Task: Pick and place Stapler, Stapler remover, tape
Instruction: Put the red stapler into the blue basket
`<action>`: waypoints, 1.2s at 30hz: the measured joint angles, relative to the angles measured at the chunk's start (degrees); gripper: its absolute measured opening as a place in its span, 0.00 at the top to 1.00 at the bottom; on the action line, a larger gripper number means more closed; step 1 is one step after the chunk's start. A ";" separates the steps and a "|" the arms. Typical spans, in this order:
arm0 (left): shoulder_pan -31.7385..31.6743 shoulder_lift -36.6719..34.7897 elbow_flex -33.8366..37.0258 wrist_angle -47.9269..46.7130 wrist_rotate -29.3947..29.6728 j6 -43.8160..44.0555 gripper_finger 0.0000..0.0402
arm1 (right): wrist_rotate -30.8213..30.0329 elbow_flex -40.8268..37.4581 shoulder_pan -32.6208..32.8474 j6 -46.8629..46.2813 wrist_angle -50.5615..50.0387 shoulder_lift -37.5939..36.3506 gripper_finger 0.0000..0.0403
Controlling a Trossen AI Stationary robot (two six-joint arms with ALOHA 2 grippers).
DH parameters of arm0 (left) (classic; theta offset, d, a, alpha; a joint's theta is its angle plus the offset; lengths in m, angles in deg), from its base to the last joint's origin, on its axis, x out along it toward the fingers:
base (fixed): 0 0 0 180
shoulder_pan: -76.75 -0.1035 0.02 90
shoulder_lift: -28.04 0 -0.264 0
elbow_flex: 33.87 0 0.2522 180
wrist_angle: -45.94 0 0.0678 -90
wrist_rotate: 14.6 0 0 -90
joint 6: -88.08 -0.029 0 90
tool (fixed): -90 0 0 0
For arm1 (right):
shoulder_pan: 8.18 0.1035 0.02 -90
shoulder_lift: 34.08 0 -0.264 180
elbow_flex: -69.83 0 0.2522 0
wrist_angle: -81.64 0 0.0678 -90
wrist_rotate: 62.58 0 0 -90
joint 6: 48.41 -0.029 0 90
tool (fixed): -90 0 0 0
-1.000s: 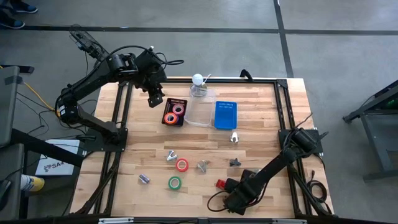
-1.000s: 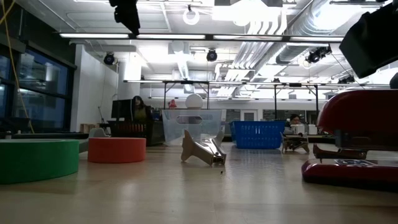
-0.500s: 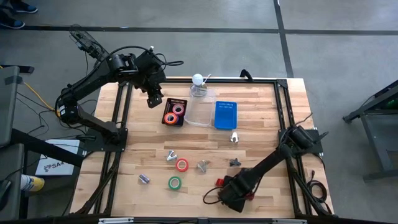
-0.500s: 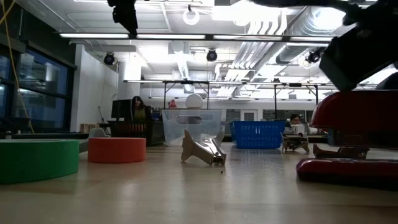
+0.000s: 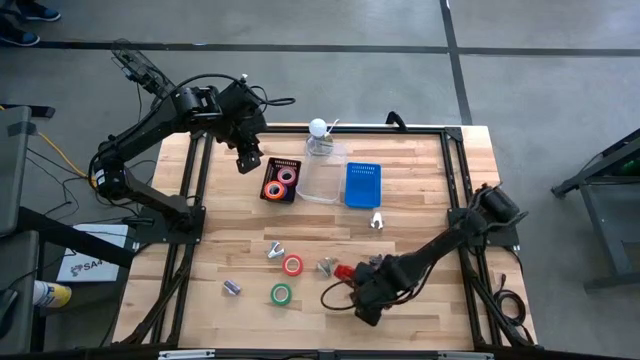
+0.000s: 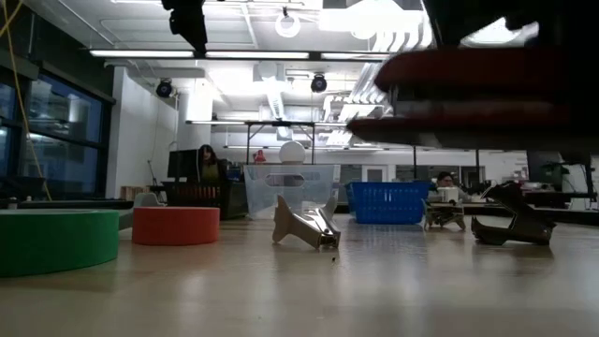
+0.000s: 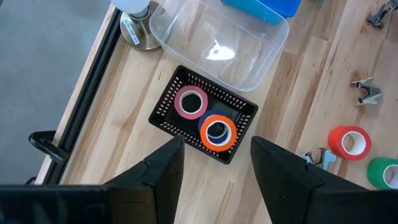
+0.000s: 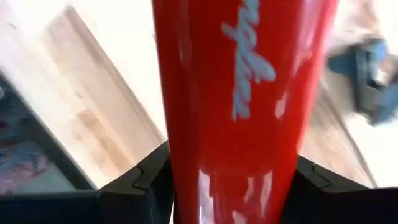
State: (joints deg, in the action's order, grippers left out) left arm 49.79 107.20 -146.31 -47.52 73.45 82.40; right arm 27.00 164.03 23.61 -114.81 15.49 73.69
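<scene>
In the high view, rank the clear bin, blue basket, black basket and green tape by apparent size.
1. clear bin
2. blue basket and black basket: too close to rank
3. green tape

A grey concrete floor point(image 5: 540, 90) is surrounding the wooden table point(image 5: 250, 235), with dark lines point(image 5: 300, 47) crossing it beyond the far edge. Past the table's right edge a dark metal frame point(image 5: 600, 190) is standing on the floor; past the left edge a white sheet point(image 5: 85, 262) is lying on it. In the low view, long ceiling lights point(image 6: 234, 53) are glowing under white ducts point(image 6: 402, 56), tall windows point(image 6: 37, 140) are lining the left wall, and two people point(image 6: 207, 161) are sitting far back among desks.
</scene>
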 joint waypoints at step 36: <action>-0.02 0.00 0.00 -0.06 -0.01 0.26 0.55 | -23.20 0.03 -40.72 -2.49 -5.82 -10.75 0.52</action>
State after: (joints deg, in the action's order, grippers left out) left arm 49.78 107.20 -146.31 -47.58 73.44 82.67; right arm 3.80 164.06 -17.11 -117.30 9.67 62.94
